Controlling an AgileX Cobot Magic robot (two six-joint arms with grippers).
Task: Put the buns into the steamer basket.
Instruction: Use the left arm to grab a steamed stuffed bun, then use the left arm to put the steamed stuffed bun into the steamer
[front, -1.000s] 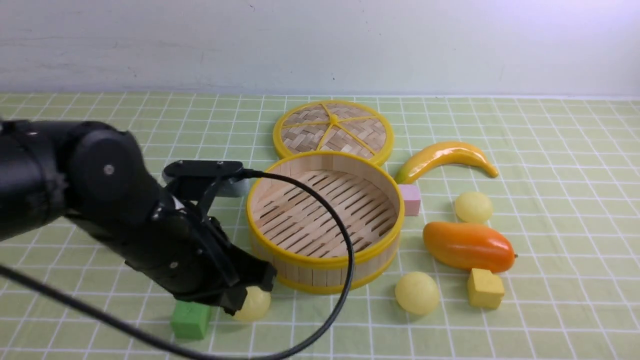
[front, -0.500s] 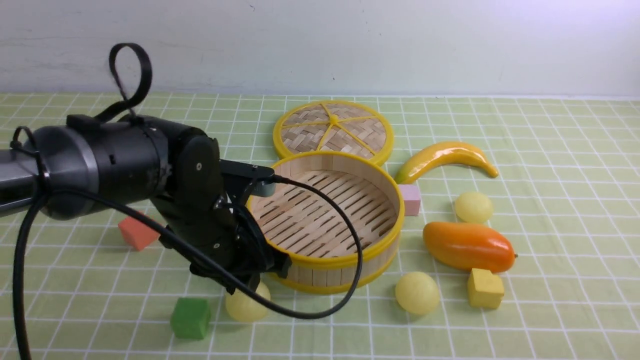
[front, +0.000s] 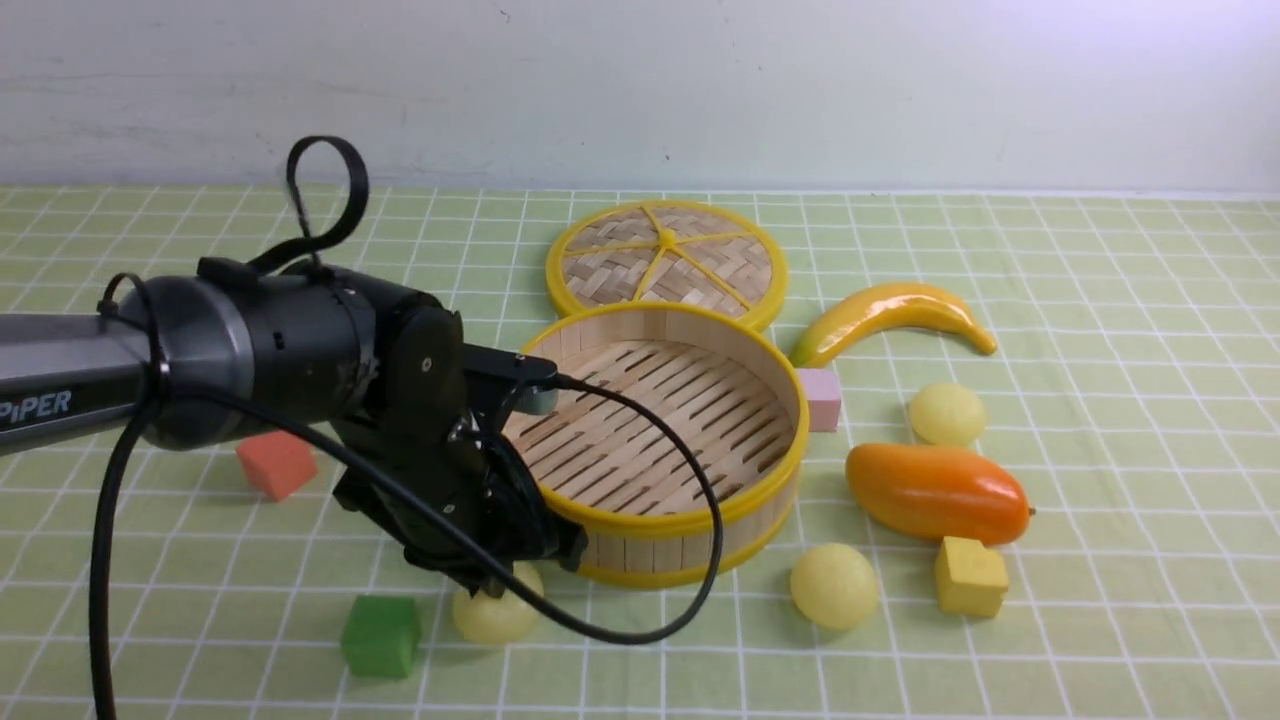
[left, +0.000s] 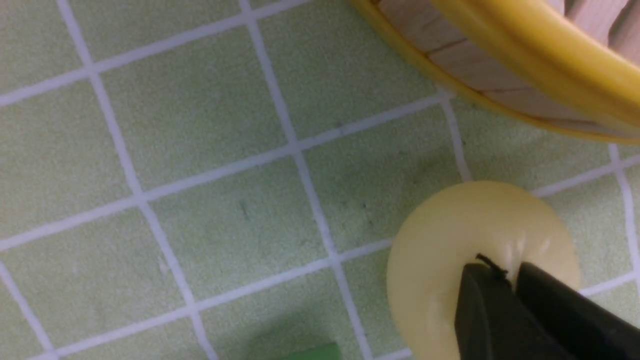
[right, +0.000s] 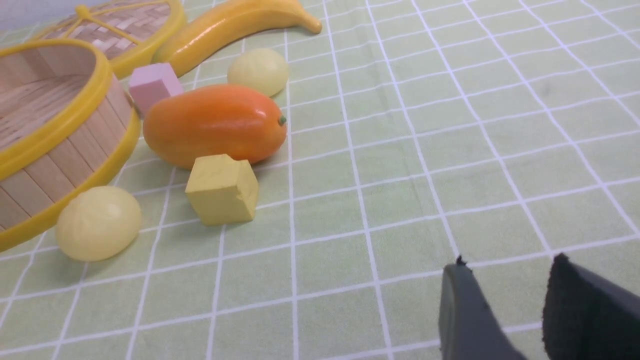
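Three pale-yellow buns lie on the cloth around the steamer basket (front: 650, 525), which is empty. One bun (front: 490, 615) sits at its front left, one (front: 834, 585) at its front right, one (front: 947, 413) to its right. My left gripper (front: 520, 572) points down on the front-left bun. In the left wrist view the jaws (left: 502, 270) stand nearly together, pinching the dimpled top of that bun (left: 440, 240), which rests on the cloth beside the basket wall (left: 500, 45). My right gripper (right: 507, 262) is open and empty, low over the cloth.
The woven lid (front: 666, 260) lies behind the basket. A banana (front: 890, 315), pink cube (front: 822, 398), orange mango (front: 935, 492) and yellow cube (front: 968, 577) lie to the right. A green cube (front: 380, 635) and a red cube (front: 276, 464) lie to the left. My left arm's cable loops over the basket's front.
My left arm has swung and lowered its gripper to the front-left bun. That bun has stayed in about the same place on the cloth. The red cube has come into sight.
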